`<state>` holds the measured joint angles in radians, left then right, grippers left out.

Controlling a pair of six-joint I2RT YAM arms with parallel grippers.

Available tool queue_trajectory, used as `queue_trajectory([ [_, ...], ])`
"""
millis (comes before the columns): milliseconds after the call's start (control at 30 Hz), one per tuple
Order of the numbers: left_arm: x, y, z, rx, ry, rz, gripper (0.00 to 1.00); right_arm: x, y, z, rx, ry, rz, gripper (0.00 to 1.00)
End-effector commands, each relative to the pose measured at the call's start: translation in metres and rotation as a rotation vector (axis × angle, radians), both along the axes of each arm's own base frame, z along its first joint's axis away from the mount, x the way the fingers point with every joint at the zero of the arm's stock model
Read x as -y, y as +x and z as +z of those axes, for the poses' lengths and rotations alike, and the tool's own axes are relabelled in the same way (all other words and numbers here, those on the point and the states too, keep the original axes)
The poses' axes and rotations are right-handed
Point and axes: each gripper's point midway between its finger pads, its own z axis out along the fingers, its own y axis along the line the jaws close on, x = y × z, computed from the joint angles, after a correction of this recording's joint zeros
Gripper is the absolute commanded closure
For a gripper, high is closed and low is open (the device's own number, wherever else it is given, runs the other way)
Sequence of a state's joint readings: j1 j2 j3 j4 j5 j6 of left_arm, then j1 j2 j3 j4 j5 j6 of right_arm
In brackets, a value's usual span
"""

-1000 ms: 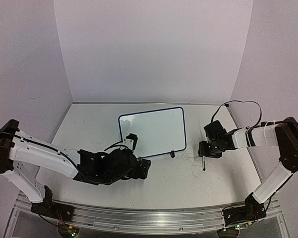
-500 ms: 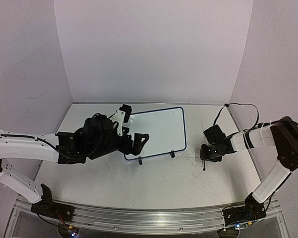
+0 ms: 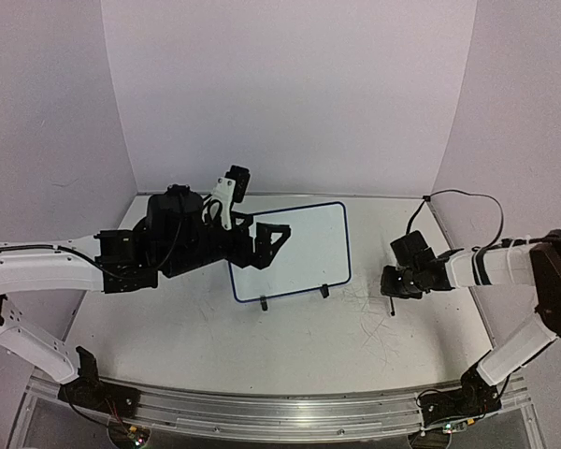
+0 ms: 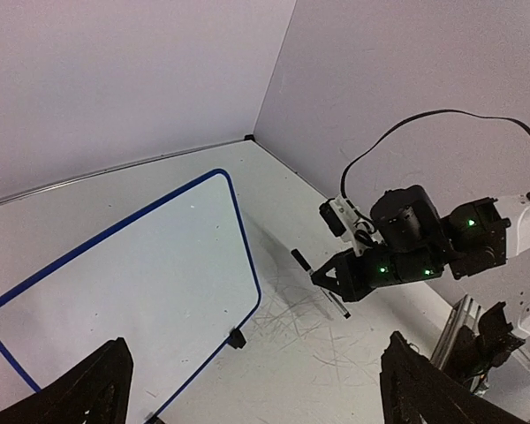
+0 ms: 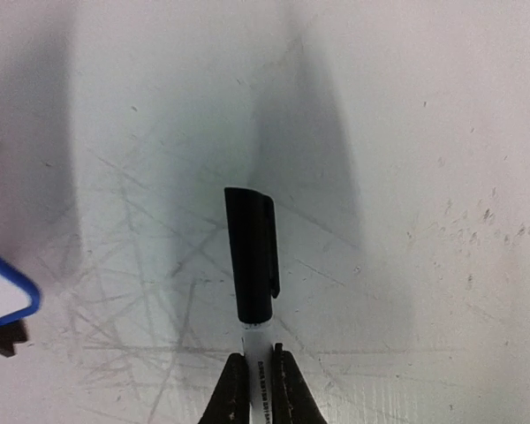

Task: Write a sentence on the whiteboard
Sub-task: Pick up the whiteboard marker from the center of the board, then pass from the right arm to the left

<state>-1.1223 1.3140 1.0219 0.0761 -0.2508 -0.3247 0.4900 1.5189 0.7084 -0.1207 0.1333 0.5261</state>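
Note:
The whiteboard [image 3: 304, 245] [image 4: 132, 283], blue-rimmed and blank, stands tilted on small black feet at mid-table. My left gripper [image 3: 269, 245] [image 4: 261, 380] hangs open above the board's left part and hides that side in the top view; nothing is between its fingers [image 4: 97, 389]. To the right of the board lies a marker [image 3: 392, 307] [image 5: 252, 256] with a black cap and a white barrel. My right gripper [image 3: 390, 282] [image 5: 260, 358] is shut on the white barrel just behind the cap, low at the tabletop.
The tabletop [image 3: 374, 327] round the marker is covered in old pen scratches. A black cable [image 3: 449, 196] loops above the right arm. Walls close the table at the back and both sides. A metal rail [image 3: 280, 412] runs along the near edge.
My right gripper has closed on the marker's barrel. My left arm has lifted from the near table and swung back and left, so its gripper now hangs over the whiteboard's left side.

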Motion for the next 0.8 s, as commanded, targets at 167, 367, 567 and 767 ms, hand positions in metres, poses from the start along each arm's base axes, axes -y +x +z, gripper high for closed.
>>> queue_trajectory([
  [167,0.043,0.003,0.044,-0.183,-0.196,-0.329,0.01,-0.071,-0.023,0.188,0.508,0.212,0.511,1.0],
  [367,0.078,-0.004,0.05,-0.346,-0.261,-0.516,0.05,-0.155,-0.083,0.252,0.611,0.357,0.929,1.0],
  [567,0.08,-0.01,0.037,-0.437,-0.281,-0.546,0.09,-0.199,-0.101,0.258,0.614,0.361,1.088,1.0],
  [767,0.072,-0.005,0.028,-0.475,-0.294,-0.479,0.3,-0.21,-0.103,0.252,0.619,0.325,1.131,1.0],
])
